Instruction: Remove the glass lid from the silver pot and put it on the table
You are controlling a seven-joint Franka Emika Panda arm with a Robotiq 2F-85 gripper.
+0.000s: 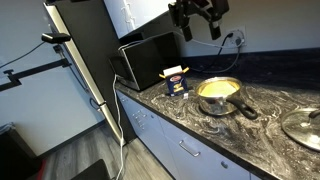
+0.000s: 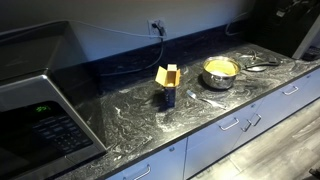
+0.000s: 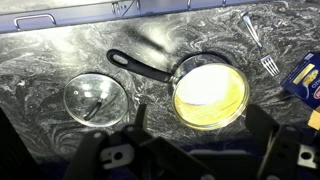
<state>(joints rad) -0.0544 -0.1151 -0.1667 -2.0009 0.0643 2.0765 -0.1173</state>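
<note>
Closest to the wrist camera, the gripper (image 3: 200, 150) fills the lower edge of the view. Its two dark fingers (image 3: 133, 135) are spread wide and hold nothing. In an exterior view the arm (image 1: 198, 12) hangs high above the table (image 3: 40, 60), pointing down, well clear of everything on it.

From the left in the wrist view, the lid (image 3: 95, 100) lies flat on the dark marbled stone. It is clear glass with a metal rim and a small dark knob at its centre, and it sits near the pot (image 3: 208, 95) without touching it. The pot is uncovered and yellow inside, its long dark handle slanting up and left. Farther right lies a fork (image 3: 258, 45), then a blue box (image 3: 305, 80) at the edge.
</note>
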